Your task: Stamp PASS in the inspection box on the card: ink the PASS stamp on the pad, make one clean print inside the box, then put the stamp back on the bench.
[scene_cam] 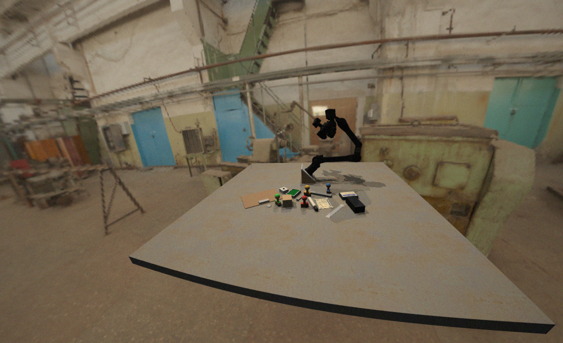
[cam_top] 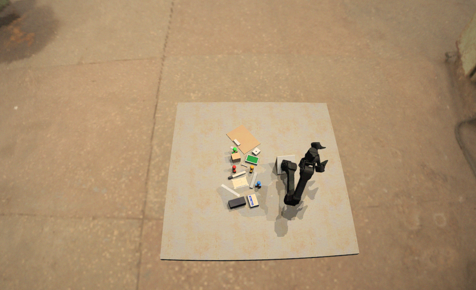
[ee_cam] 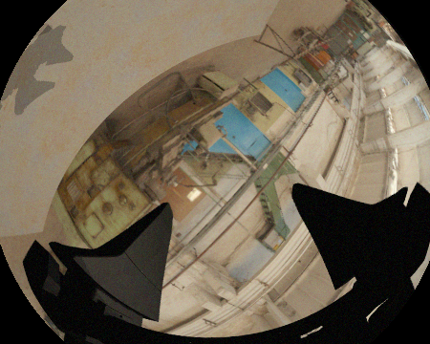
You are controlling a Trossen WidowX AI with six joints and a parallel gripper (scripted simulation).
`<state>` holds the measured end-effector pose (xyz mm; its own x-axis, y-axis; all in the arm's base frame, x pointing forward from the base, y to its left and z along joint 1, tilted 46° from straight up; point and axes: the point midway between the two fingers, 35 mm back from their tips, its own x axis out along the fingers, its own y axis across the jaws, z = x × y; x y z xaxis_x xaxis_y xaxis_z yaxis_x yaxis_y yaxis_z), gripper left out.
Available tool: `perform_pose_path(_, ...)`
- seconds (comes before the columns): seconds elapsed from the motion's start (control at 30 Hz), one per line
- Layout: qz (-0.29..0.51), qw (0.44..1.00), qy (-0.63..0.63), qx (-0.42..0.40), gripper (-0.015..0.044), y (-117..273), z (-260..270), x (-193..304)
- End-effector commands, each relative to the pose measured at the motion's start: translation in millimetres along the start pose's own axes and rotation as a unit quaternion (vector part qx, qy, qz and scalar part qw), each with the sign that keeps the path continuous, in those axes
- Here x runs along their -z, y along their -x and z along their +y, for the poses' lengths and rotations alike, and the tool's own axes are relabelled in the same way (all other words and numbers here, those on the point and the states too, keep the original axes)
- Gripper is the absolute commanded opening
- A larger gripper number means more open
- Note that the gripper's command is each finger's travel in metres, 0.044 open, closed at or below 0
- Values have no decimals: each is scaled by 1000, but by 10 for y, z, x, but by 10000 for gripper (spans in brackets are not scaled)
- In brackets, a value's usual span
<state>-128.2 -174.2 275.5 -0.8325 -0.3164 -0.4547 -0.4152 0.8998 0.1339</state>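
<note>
Stamps with green [cam_top: 234, 149] [scene_cam: 277, 196], red [cam_top: 234, 167] [scene_cam: 304, 198], yellow [cam_top: 251, 167] [scene_cam: 307, 187] and blue [cam_top: 258, 183] [scene_cam: 328, 185] knobs stand upright on the bench [cam_top: 203, 230] [scene_cam: 275, 256]. Which one reads PASS cannot be told. The green ink pad [cam_top: 252, 159] [scene_cam: 293, 192] lies open between the green and yellow stamps. The cream card [cam_top: 239, 182] [scene_cam: 324, 203] lies flat between the red and blue stamps; its markings are too small to read. My gripper [cam_top: 326, 154] [ee_cam: 233, 201] is open and empty, raised high, far from the stamps.
A brown board [cam_top: 245, 135] lies beyond the pad. A wooden block [cam_top: 235, 156] stands by the green stamp. A thick pen [cam_top: 238, 175], grey bar [cam_top: 253, 180] and white strip [cam_top: 230, 189] surround the card. A black box [cam_top: 236, 202] and a labelled box [cam_top: 253, 200] lie nearby.
</note>
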Motion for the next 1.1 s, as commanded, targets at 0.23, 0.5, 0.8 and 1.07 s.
perform_pose_path(0.23,-113,988,-21,105,225,155,-922,-270)
perform_pose_path(0.5,-263,952,-27,153,225,612,-1826,-913)
perform_pose_path(0.8,-388,912,14,132,225,1156,-2299,-1717)
perform_pose_path(1.07,-463,881,69,66,225,1757,-2506,-2710)
